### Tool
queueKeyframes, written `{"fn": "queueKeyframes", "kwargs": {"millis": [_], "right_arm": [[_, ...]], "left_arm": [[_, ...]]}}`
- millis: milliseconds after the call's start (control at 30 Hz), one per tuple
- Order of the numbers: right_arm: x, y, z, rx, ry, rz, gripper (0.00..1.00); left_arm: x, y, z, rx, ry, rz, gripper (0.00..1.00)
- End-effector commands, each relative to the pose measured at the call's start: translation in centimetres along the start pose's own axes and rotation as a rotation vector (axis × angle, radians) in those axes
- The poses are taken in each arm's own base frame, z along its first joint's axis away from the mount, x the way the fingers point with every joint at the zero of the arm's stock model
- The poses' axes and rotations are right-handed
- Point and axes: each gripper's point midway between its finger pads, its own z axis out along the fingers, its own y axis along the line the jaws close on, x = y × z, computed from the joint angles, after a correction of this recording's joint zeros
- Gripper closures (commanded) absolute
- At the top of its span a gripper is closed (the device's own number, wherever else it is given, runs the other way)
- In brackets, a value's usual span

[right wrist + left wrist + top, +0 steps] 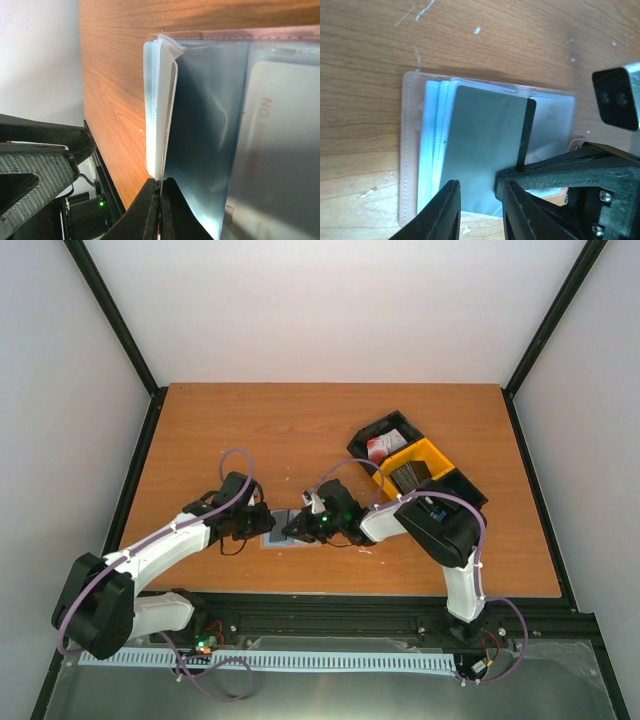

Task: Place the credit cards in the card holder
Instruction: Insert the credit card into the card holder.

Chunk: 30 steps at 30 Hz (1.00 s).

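Right gripper point(160, 200): fingers pressed together on near edge of dark grey card point(200, 125). Just ahead, card lies over open card holder point(151, 100), flat on table point(112, 75). Left gripper point(479, 184): fingers slightly spread, above holder's near edge.

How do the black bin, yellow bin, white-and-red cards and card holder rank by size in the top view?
1. black bin
2. yellow bin
3. card holder, partly covered
4. white-and-red cards.

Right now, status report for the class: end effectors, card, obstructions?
Left end effector part open over card holder. Right end effector shut on grey card. No obstruction seen.
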Motion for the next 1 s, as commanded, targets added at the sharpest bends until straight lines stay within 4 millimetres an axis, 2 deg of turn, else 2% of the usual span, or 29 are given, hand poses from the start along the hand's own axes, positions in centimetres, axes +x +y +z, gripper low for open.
{"fn": "queueKeyframes", "kwargs": {"millis": [0,333,433,833,967], "right_arm": [[0.0,-0.3,-0.1,-0.041,-0.017,0.006,0.97],[-0.1,0.9,-1.0,-0.163,-0.033,-0.011,0.97],[-0.2,1.4,-1.5,-0.204,-0.041,-0.015,0.97],[-0.1,2.2,-2.3,-0.263,-0.041,-0.028,0.97],[-0.1,2.3,-2.5,-0.268,-0.043,-0.031,0.97]], "left_arm": [[-0.4,-1.5,-0.3,0.072,-0.012,0.002,0.73],[-0.4,-2.8,-0.5,0.232,0.035,-0.007,0.55],[-0.5,-2.9,-0.7,0.291,0.050,-0.021,0.53],[-0.1,-1.3,1.3,0.272,0.098,-0.068,0.51],[-0.2,-0.3,1.8,0.223,0.082,-0.069,0.44]]}}
